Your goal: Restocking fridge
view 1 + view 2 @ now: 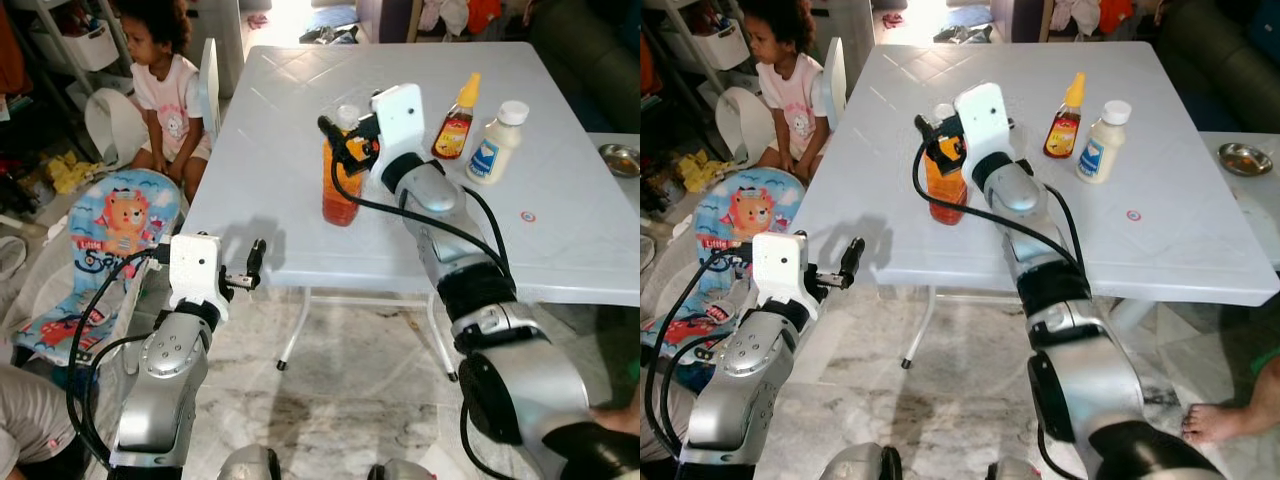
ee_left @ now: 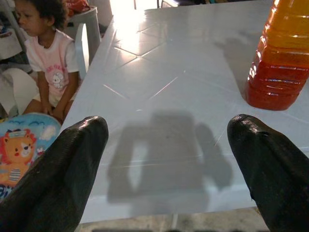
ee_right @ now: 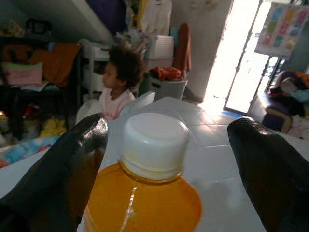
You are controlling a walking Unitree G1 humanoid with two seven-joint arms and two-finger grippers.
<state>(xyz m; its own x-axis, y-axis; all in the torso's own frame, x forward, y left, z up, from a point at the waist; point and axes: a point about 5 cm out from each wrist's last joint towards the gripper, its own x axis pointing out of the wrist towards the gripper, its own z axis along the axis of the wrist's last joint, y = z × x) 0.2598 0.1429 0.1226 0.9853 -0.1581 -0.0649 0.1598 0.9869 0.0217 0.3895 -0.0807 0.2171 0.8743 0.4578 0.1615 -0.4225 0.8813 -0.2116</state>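
A large white bench (image 1: pixel 560 230) is seen ahead of the robot, standing on a marbled floor (image 1: pixel 340 400). To the left of the bench, a small child (image 1: pixel 165 85) in a pink shirt is seated by a white chair (image 1: pixel 210 80), and a baby bouncer (image 1: pixel 95 250) with a cartoon lion print is placed on the floor in front of the child. A bare foot (image 1: pixel 1220 420) of another person is visible at the lower right.

The right arm is stretched over the bench, and its right hand (image 3: pixel 169 159) is held at the top of an orange juice bottle (image 1: pixel 341 185), which stands upright near the front-left part of the bench. In the right wrist view, the two black fingers (image 3: pixel 63 174) are spread wide apart on either side of the bottle's white cap (image 3: pixel 154 145), and the bottle is not gripped.

The left hand (image 1: pixel 255 262) is held low, just off the bench's front edge, and its fingers (image 2: pixel 53 179) are seen well apart with nothing between them.

Further back on the bench, a mayonnaise bottle (image 1: pixel 497 143) with a white cap and an amber bottle (image 1: pixel 457 120) with a yellow top are set just beside each other, well apart from the juice. A small metal bowl (image 1: pixel 622 158) is placed on a separate surface at the far right.
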